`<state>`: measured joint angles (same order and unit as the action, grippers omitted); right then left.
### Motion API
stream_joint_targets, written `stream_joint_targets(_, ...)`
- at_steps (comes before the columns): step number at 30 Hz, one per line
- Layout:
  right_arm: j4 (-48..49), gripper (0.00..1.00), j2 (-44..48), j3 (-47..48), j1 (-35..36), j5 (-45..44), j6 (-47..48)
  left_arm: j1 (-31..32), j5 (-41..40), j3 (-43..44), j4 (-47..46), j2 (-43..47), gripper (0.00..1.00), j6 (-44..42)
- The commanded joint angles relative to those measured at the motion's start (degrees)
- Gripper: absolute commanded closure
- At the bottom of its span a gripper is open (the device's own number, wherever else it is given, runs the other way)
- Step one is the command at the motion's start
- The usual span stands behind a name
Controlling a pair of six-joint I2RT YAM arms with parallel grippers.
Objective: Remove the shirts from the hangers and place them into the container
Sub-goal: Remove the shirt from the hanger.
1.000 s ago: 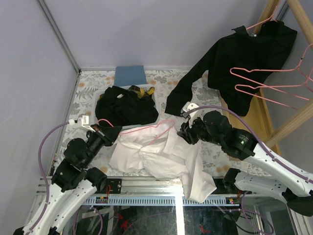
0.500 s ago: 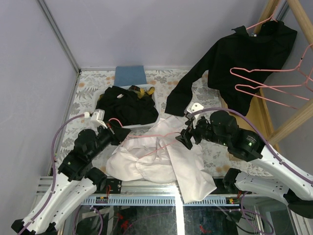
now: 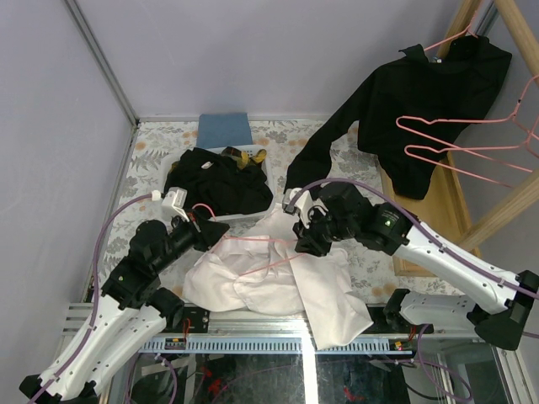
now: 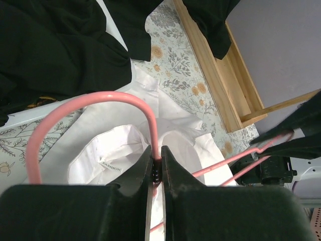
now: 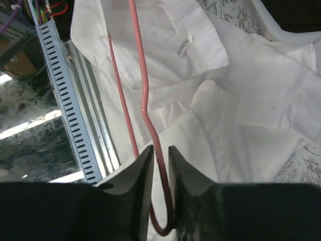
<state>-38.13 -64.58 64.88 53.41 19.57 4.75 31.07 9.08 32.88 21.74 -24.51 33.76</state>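
the left gripper (image 4: 156, 168) was clamped shut on the neck of the pink hanger (image 4: 95, 98), whose hook arched just above its jaws. the white shirt (image 4: 108, 155) lay directly beneath them, its collar round the wire. the right gripper (image 5: 160, 160) was set astride the hanger's bar with a narrow gap; whether the wire was pinched could not be told. the container (image 3: 240, 216), with black shirts (image 3: 215, 181) in it, sat just beyond the left gripper. if pulled while unpinched, the wire could be lost from the right jaws. the collar could also be snagged on a bend and the shirt dragged along.
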Motion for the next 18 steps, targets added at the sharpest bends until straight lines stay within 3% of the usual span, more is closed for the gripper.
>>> stream_joint_targets(1,1.01,0.87,3.80,2.66,-0.19,2.63,-1.04,-0.39,0.52,1.66,-3.77,0.22,0.86,-0.78)
stream_joint_targets(3,1.90,0.98,5.70,2.09,-0.22,1.44,-2.41,-0.37,-0.75,1.79,-3.56,0.54,0.66,-0.40)
stream_joint_targets(7,-2.01,1.00,9.19,3.19,-0.22,-2.39,-3.96,-0.40,-1.23,1.57,-3.26,2.36,0.37,0.07)
stream_joint_targets(12,-5.89,1.00,13.05,4.95,-0.23,-4.47,-4.75,-0.34,-1.47,0.30,-4.13,6.12,0.24,-0.24)
stream_joint_targets(18,-12.90,1.00,17.14,11.28,-0.23,-9.74,-5.21,-0.40,-5.14,0.31,-1.98,8.53,0.21,-0.27)
